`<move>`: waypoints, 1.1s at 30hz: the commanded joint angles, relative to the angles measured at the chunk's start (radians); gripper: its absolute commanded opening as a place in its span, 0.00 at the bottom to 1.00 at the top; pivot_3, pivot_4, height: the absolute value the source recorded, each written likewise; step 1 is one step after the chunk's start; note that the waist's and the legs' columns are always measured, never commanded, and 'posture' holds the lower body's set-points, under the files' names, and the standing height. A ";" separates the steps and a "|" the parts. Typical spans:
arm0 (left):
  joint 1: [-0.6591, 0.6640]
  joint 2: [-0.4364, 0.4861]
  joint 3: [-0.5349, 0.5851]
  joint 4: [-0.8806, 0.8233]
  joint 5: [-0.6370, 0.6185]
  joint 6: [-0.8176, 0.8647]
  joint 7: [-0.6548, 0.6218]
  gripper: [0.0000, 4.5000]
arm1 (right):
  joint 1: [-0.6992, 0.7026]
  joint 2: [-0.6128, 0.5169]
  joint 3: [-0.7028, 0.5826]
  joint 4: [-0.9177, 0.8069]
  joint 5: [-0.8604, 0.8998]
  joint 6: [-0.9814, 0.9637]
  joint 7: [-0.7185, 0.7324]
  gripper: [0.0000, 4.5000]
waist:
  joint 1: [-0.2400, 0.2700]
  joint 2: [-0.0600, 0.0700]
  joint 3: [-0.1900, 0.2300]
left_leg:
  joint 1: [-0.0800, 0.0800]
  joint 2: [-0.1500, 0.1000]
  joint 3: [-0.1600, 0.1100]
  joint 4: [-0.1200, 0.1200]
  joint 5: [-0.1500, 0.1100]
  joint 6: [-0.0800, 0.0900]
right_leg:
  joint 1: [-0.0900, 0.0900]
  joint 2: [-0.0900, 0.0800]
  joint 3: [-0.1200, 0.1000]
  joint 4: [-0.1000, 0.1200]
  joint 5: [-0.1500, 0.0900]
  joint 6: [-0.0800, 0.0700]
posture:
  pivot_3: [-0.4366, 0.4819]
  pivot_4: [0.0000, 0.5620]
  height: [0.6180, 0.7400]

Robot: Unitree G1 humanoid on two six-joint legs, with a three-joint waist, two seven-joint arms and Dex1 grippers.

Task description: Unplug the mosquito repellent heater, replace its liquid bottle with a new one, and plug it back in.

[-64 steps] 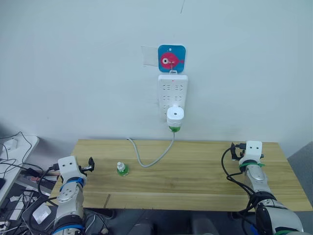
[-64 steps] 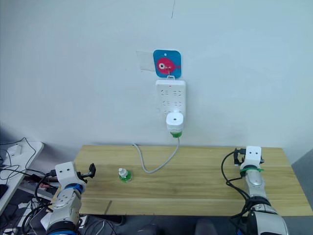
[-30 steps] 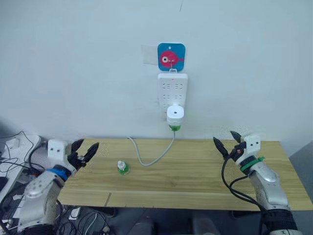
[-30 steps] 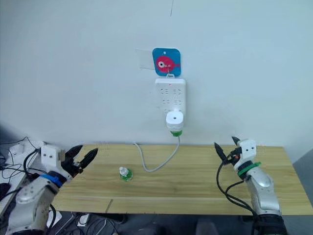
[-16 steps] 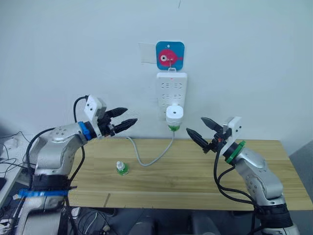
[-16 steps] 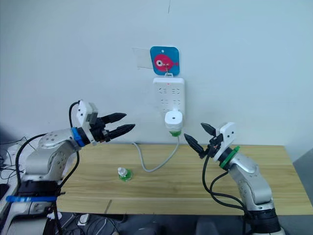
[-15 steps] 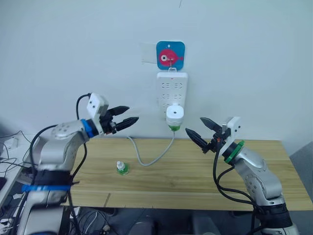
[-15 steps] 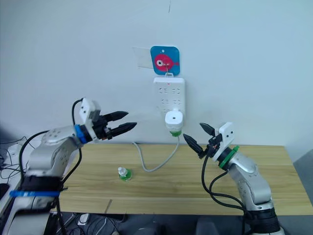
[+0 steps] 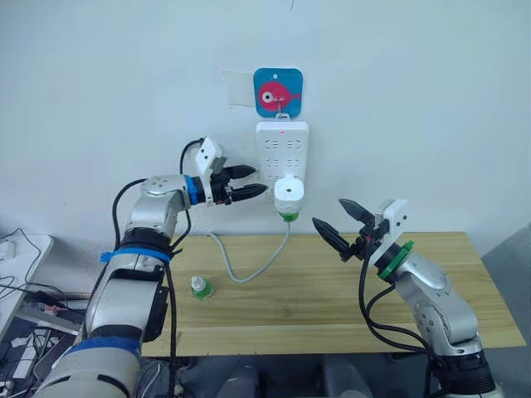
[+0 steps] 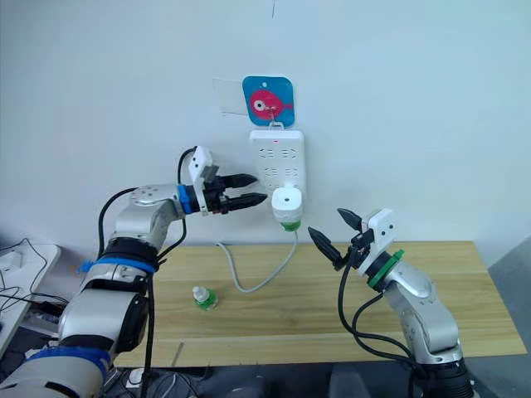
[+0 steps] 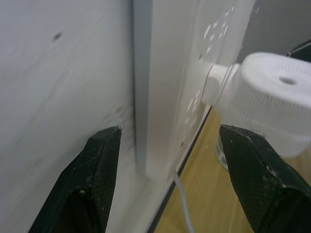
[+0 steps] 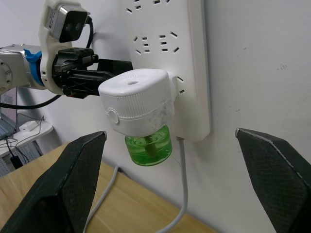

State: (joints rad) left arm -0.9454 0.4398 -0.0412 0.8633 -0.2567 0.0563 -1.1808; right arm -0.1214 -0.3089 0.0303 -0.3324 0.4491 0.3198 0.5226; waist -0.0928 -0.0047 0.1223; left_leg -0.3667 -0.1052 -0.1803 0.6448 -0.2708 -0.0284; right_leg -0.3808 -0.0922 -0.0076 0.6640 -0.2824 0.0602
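Left eye view, heater (image 9: 288,194) plugged into unlabelled power strip (image 9: 282,149), fish sticker (image 9: 278,92) above

We see even, diffuse, bright light across both head views, with the white wall (image 9: 415,99) shading slightly greyer toward the upper corners. Shadows are soft: a faint one lies on the wall beside the power strip (image 9: 282,153), and the worktop (image 9: 315,290) shows no glare. Head views are sharp centre to edge, with no bending of straight lines that we can make out. In the left wrist view the fingers (image 11: 97,184) are fairly sharp and the near wall is soft with grey smudges. In the right wrist view the mosquito repellent heater (image 12: 138,104) is crisp and its green bottle (image 12: 148,145) glows translucent.
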 commanded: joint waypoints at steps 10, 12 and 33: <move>-0.150 -0.080 0.035 0.198 0.055 -0.107 -0.016 0.74 | -0.007 -0.002 -0.005 -0.068 -0.002 0.017 -0.021 1.00 | 0.003 -0.005 0.003 | 0.000 -0.001 -0.001 0.002 -0.001 0.003 | 0.002 0.000 -0.001 0.000 0.003 0.004 | 0.24 0.20 1.00; -0.164 -0.094 0.039 0.200 0.047 -0.096 -0.040 0.74 | -0.011 -0.001 -0.002 -0.066 -0.001 0.019 -0.022 1.00 | 0.004 -0.006 0.004 | 0.000 -0.001 -0.002 0.002 -0.001 0.003 | 0.002 0.000 -0.001 0.000 0.004 0.004 | 0.24 0.20 1.00; -0.146 -0.111 0.092 0.141 0.041 -0.028 -0.089 0.29 | -0.079 0.046 0.090 -0.124 -0.090 0.110 -0.138 1.00 | -0.013 -0.008 0.005 | -0.001 -0.001 -0.001 0.002 0.001 0.000 | 0.000 0.000 -0.001 0.001 0.004 0.004 | 0.26 0.23 1.00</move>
State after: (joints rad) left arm -1.0757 0.3310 0.0297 1.0512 -0.1988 0.0230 -1.2899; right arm -0.1691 -0.2752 0.1018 -0.3979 0.3779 0.4238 0.4126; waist -0.1053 -0.0124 0.1272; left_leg -0.3675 -0.1058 -0.1817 0.6466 -0.2697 -0.0287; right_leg -0.3809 -0.0922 -0.0083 0.6653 -0.2787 0.0641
